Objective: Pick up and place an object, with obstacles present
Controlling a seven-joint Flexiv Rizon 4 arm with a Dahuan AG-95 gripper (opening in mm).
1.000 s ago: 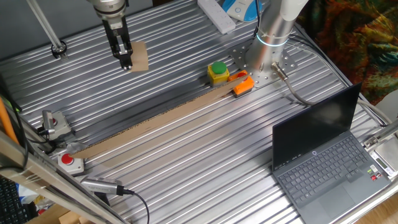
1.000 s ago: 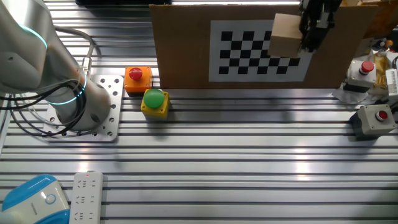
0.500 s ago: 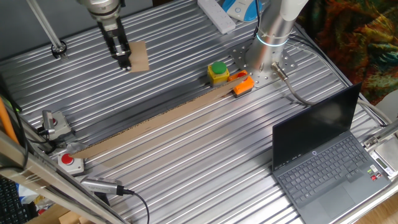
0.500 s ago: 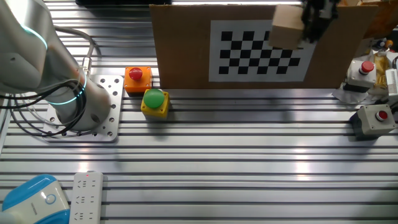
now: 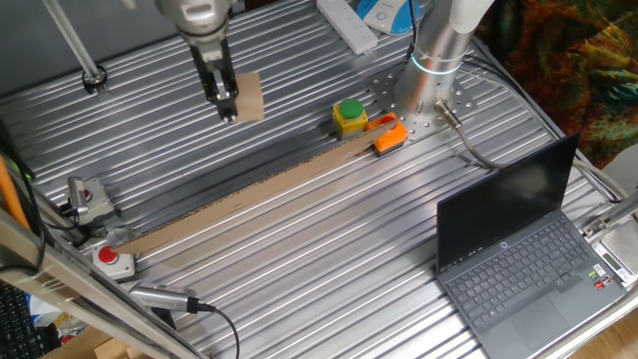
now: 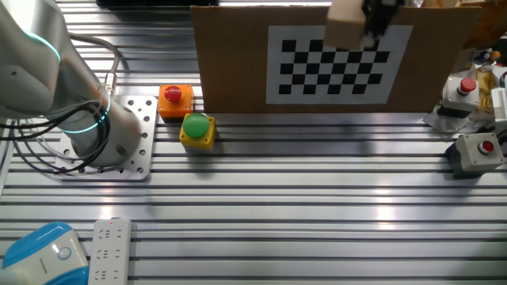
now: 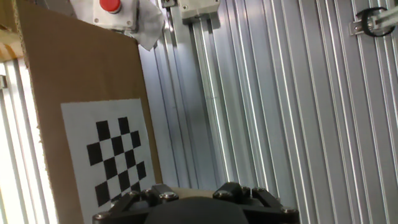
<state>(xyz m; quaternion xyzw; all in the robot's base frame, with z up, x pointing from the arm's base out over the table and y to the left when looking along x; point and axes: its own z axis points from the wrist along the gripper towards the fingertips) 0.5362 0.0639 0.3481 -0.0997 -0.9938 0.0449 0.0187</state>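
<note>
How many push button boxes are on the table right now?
4: green button box and orange box beside the robot base; two grey red-button boxes at the far end. Others may be hidden.

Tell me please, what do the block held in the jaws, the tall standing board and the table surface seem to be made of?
The block: probably wood or cardboard, going by its plain light tan, matte faces. The standing board: looks like brown cardboard, dull surface, with a printed paper checkerboard on it. The table: apparently aluminium, silvery and ribbed with shiny reflections along its grooves.
</note>
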